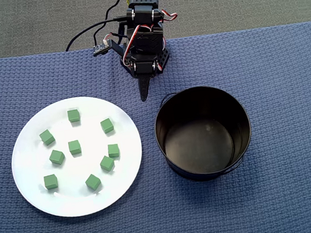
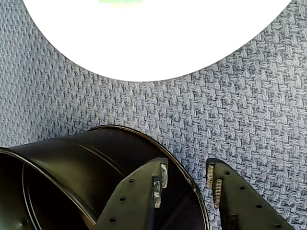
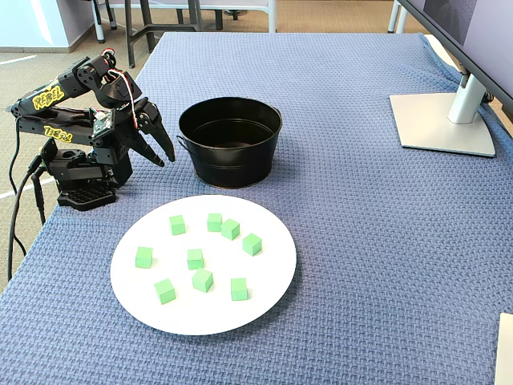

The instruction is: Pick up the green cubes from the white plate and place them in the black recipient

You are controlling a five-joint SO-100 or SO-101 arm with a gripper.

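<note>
Several small green cubes [image 1: 74, 147] lie scattered on the white plate [image 1: 32, 170] in the overhead view, and they show again on the plate [image 3: 264, 285] in the fixed view [image 3: 195, 258]. The black recipient [image 1: 239, 117] stands empty just right of the plate. My gripper [image 3: 166, 159] is open and holds nothing; the arm is folded back by its base, left of the recipient [image 3: 230, 156]. In the wrist view the gripper [image 2: 187, 167] hovers beside the recipient, and the plate [image 2: 153, 43] fills the top. A green cube's edge [image 2: 120, 1] peeks in at the top.
A blue woven cloth [image 1: 276, 63] covers the table. A monitor stand [image 3: 441, 120] sits at the far right in the fixed view, and a pale object [image 3: 505, 353] cuts in at the bottom right corner. The arm's base and cables [image 3: 76, 188] stand at the cloth's left edge.
</note>
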